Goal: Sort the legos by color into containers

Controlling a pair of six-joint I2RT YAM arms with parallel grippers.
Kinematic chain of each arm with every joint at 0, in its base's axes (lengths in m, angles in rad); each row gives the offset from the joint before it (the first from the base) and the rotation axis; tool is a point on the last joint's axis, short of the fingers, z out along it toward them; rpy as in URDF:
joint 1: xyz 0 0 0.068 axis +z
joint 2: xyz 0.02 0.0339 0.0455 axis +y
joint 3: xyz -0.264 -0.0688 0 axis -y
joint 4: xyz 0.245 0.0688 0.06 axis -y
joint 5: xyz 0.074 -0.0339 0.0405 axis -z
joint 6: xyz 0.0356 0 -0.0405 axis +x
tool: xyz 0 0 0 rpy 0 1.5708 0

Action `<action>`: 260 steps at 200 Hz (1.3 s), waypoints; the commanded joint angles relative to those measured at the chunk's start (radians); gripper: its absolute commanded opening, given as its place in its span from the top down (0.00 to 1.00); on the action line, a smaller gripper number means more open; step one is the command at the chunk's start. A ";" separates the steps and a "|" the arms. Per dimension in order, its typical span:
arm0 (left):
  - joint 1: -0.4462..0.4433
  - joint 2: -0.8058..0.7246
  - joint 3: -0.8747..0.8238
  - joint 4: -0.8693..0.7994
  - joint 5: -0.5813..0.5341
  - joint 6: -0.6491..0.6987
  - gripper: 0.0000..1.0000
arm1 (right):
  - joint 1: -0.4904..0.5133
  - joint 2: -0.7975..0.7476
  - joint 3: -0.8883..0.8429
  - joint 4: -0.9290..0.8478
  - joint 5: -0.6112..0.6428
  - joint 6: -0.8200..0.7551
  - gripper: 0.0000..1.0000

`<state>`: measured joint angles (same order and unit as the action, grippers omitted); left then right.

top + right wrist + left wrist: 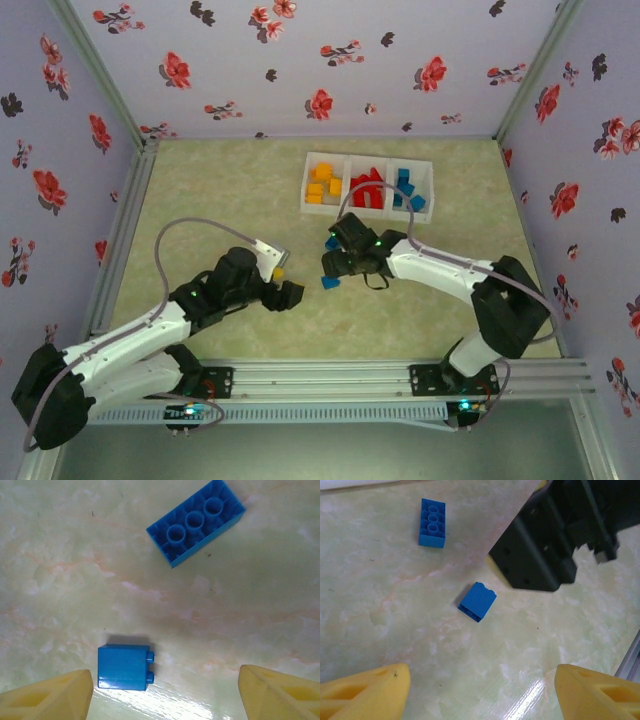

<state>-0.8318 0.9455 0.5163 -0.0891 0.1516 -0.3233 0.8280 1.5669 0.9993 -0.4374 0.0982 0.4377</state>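
1 short blue lego and 1 long blue lego lie mid-table; 1 tray of 3 compartments sits near the far edge. Left gripper and right gripper gape wide, empty.

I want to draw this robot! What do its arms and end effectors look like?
The left arm and right arm are white with black joints and tiny green lights. A thin grey cable loops along each. The left end effector and right end effector are black, with yellow wedge-shaped fingers.
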 commanded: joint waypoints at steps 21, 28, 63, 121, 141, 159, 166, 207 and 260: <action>-0.007 -0.025 -0.016 0.071 0.017 -0.023 0.24 | 0.055 0.079 0.007 0.051 0.014 0.057 0.23; -0.008 -0.027 -0.014 0.066 0.017 -0.023 0.23 | 0.063 0.090 0.010 0.055 0.016 0.060 0.23; -0.007 -0.027 -0.003 0.043 0.017 -0.019 0.24 | 0.080 0.137 0.013 0.064 0.027 0.081 0.26; -0.008 -0.031 0.003 0.035 0.017 -0.020 0.23 | 0.084 0.184 0.015 0.086 0.029 0.087 0.35; -0.008 -0.032 0.005 0.030 0.018 -0.020 0.23 | 0.085 0.194 0.021 0.089 0.018 0.087 0.38; -0.007 -0.033 0.008 0.026 0.017 -0.019 0.23 | 0.083 0.204 0.026 0.088 0.011 0.087 0.39; -0.007 -0.033 0.008 0.025 0.017 -0.019 0.24 | 0.086 0.207 0.027 0.089 0.010 0.086 0.40; -0.007 -0.033 0.010 0.019 0.017 -0.019 0.23 | 0.087 0.217 0.039 0.083 0.006 0.085 0.48; -0.008 -0.033 0.039 -0.005 0.014 -0.023 0.24 | 0.075 0.176 0.035 0.062 0.049 0.069 0.59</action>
<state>-0.8333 0.9287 0.5117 -0.0750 0.1551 -0.3355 0.9081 1.7679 1.0161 -0.3595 0.1066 0.5091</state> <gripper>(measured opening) 0.765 0.430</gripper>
